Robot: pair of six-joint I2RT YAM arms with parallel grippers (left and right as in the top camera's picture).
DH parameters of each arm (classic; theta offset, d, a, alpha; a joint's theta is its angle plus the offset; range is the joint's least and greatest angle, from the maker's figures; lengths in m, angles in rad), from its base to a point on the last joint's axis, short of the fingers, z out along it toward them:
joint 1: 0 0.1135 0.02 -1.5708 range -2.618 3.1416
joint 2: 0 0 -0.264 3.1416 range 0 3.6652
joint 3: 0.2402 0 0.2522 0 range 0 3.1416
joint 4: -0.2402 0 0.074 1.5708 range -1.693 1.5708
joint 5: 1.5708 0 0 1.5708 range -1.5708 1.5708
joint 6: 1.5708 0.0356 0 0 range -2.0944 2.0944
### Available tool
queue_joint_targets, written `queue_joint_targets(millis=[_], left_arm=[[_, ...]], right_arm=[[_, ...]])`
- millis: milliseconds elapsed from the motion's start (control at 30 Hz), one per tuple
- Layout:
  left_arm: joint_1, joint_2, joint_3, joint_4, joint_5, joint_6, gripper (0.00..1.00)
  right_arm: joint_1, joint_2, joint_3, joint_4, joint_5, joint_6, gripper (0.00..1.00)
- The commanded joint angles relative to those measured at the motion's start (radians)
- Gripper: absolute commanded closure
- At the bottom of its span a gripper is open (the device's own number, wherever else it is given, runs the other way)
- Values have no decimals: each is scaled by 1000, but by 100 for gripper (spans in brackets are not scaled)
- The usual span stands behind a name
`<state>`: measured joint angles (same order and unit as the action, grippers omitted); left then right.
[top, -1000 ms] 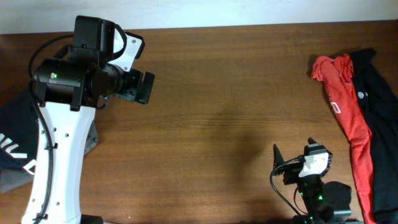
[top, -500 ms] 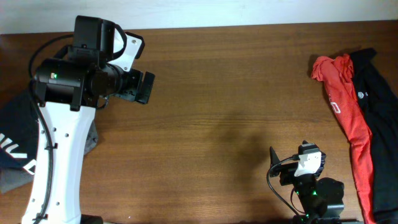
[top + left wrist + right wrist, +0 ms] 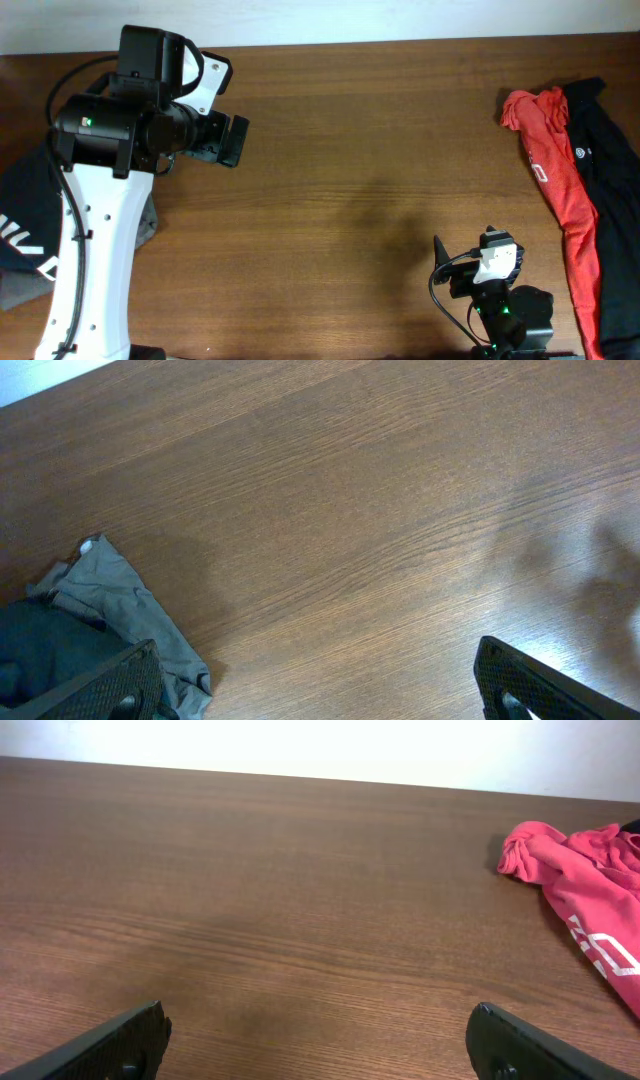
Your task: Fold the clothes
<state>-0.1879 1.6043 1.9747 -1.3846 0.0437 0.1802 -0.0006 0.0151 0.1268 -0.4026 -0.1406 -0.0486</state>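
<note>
The red white-printed shirt (image 3: pixel 555 175) lies crumpled at the table's right edge, next to the black garment (image 3: pixel 612 170). The red shirt also shows in the right wrist view (image 3: pixel 580 880). At the left edge lies a pile: a dark top with white letters (image 3: pixel 25 245) and grey cloth (image 3: pixel 148 225) partly under my left arm. In the left wrist view the dark cloth lies over grey cloth. My left gripper (image 3: pixel 230 140) (image 3: pixel 320 690) is open and empty above bare wood. My right gripper (image 3: pixel 465 248) (image 3: pixel 320 1040) is open and empty near the front edge.
The brown wooden table (image 3: pixel 370 150) runs between the two piles. A white wall borders its far edge (image 3: pixel 350 750). My left arm's white link (image 3: pixel 95 260) covers part of the left pile.
My right gripper drew back a little to the left and toward the front edge, then held still. The left arm and the clothes have not moved.
</note>
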Motion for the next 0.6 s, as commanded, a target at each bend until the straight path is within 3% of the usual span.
queue_joint_targets(millis=[0,333,433,567], left_arm=[[-1,5,0,2,-7,16,1],[1,-45,-29,-9,-103,47,1],[1,-122,-132,124,-131,63,1],[5,-278,-395,413,-131,87,1]], right_arm=[[-6,-10,-9,6,-9,4,1],[-6,-10,-9,6,-9,4,1],[-6,-10,-9,6,-9,4,1],[-6,-10,-9,6,-9,4,1]])
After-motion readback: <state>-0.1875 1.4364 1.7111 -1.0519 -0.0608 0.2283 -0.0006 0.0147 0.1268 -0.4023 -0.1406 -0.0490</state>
